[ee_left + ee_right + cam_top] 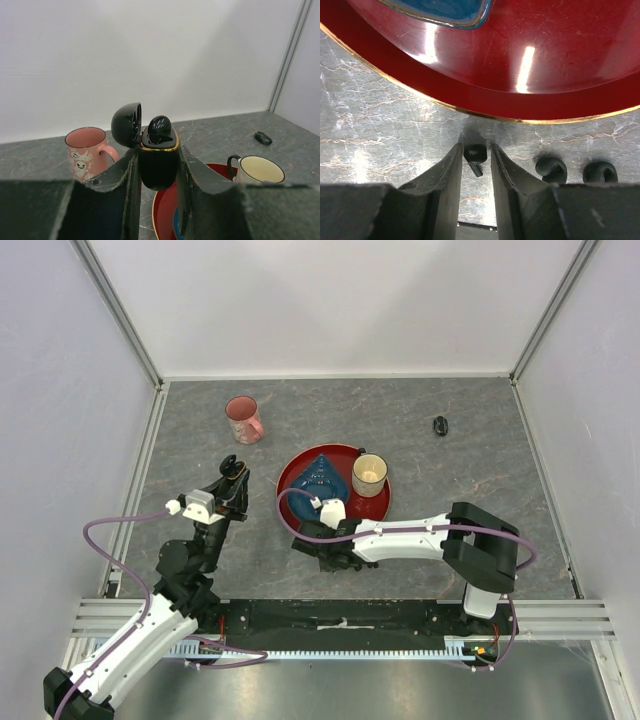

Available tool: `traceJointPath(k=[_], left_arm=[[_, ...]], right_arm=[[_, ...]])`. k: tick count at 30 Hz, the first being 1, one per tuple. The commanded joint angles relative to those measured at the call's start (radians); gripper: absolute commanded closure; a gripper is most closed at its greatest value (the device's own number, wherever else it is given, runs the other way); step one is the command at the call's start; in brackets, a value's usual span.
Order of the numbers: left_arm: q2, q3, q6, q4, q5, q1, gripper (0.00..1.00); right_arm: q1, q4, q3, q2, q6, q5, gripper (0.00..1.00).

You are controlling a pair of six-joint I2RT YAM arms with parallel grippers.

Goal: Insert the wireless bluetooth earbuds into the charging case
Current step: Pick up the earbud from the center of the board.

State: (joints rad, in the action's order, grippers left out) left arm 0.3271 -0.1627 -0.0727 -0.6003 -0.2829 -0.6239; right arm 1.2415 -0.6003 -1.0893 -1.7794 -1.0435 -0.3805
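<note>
With the left claw [156, 152] clamped on the open charging case [158, 167] at nine o'clock of the red plate [545, 75]; the right claw [477, 150] is closing on an earbud [474, 154] on the bench [380, 125] by its seven o'clock rim; best lift straight, gently.

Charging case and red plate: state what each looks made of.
Charging case: probably hard plastic, glossy black, sharp highlights on the lid, gold-coloured rim band. Red plate: lacquered or glazed, material unclear; mirror-like glare streaks, fine scratches, gold edge line.
</note>
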Motion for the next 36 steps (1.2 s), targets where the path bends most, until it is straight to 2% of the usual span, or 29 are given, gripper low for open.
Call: traceJointPath(k=[1,5,13,18,26,30,36], left_arm=[[0.010,-0.003,0.011,-0.044,0.001,0.001,0.98],[0.013,-0.005,0.008,-0.047,-0.001,0.001,0.98],[0.020,-0.005,0.010,-0.047,0.002,0.001,0.98],[0.020,-0.005,0.014,-0.047,0.007,0.001,0.98],[0.059,-0.009,0.036,-0.079,0.065,0.001,0.98],[0.095,0.006,0.062,-0.136,0.128,0.001,0.98],[0.167,0.025,0.063,-0.259,0.276,0.001,0.98]], right_arm=[[0.006,-0.007,-0.027,-0.031,-0.010,0.014,0.65],[0.006,-0.006,-0.031,-0.031,-0.010,0.014,0.69],[0.007,0.011,-0.031,-0.011,0.002,-0.004,0.84],[0.007,0.080,-0.014,0.076,0.052,-0.106,0.89],[0.007,0.431,0.163,0.391,0.235,-0.337,0.96],[0.006,0.727,0.294,0.521,0.304,-0.423,1.00],[0.006,1.168,0.445,0.643,0.345,-0.429,1.00]])
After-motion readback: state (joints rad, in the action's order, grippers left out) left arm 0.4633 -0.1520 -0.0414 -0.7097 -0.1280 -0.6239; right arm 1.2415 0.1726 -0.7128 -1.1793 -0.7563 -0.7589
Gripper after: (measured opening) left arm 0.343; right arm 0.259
